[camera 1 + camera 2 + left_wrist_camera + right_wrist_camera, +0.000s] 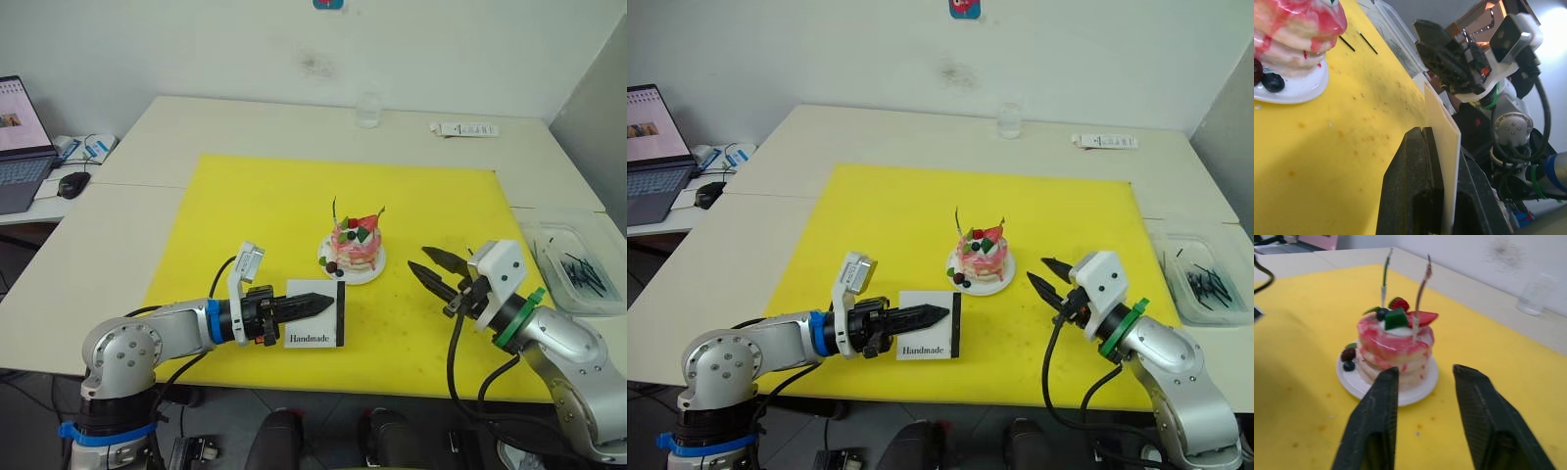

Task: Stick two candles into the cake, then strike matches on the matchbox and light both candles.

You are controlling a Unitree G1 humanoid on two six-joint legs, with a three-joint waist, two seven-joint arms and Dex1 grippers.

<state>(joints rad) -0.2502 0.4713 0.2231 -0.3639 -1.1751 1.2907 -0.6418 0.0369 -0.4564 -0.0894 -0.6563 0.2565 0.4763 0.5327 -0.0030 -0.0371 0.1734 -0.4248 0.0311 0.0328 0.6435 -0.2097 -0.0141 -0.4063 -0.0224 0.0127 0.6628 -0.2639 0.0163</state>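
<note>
My left gripper [318, 305] reaches in level, fingers clamped on the flat white "Handmade" matchbox [315, 327]. My right gripper [438, 269] hovers with fingers apart, aimed at the small round pink cake [354, 245] holding two thin pale candles [1421, 296].

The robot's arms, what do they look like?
Both arms are shiny silver metal with black cables looping off them. The left pincer has black fingers, a blue ring behind it and a small white box on top. The right pincer has black fingers, a white block and a green ring.

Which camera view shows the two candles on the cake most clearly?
The right wrist view: both candles stand close and large in the cake. The head views show them as small thin sticks; the left wrist view shows the cake's lower side.
</note>
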